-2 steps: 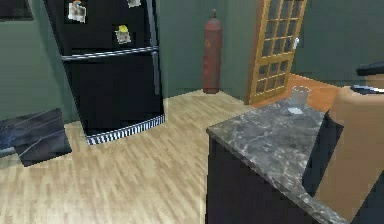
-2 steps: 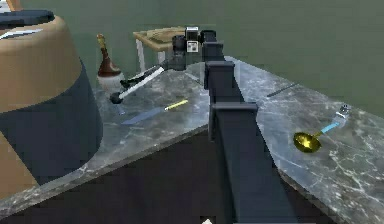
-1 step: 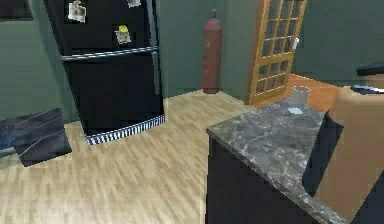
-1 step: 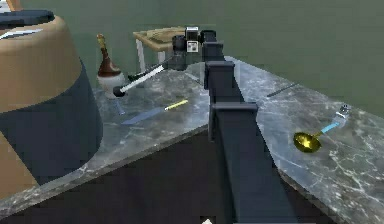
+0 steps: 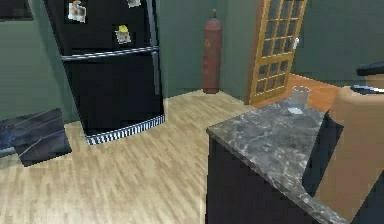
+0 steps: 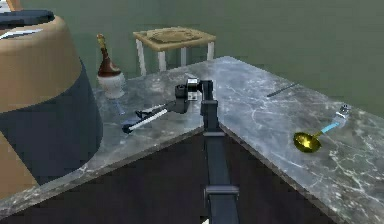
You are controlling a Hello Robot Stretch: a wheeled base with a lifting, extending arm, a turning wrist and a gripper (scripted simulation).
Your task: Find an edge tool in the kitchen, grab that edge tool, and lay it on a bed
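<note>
The gripper's thin fingers, part pale and part dark, are over the marble countertop [image 6: 250, 120] in the arm side view. The dark arm [image 6: 212, 150] rises from the bottom edge over the counter. At its far end is the wrist, from which the fingers reach to the left. Whether the gripper holds anything, I cannot tell. The same marble counter [image 5: 262, 150] fills the forward view's lower right.
On the counter are a yellow ladle with a blue handle [image 6: 315, 138], a thin dark stick [image 6: 280, 91], a bottle [image 6: 102, 58] with a white lower part, a glass [image 5: 300, 97] and a large tan and dark container [image 6: 40, 100]. Behind stands a small table [image 6: 176, 42]. Ahead are a black fridge [image 5: 105, 65], a red extinguisher [image 5: 211, 52], a glazed wooden door [image 5: 276, 45] and open wood floor.
</note>
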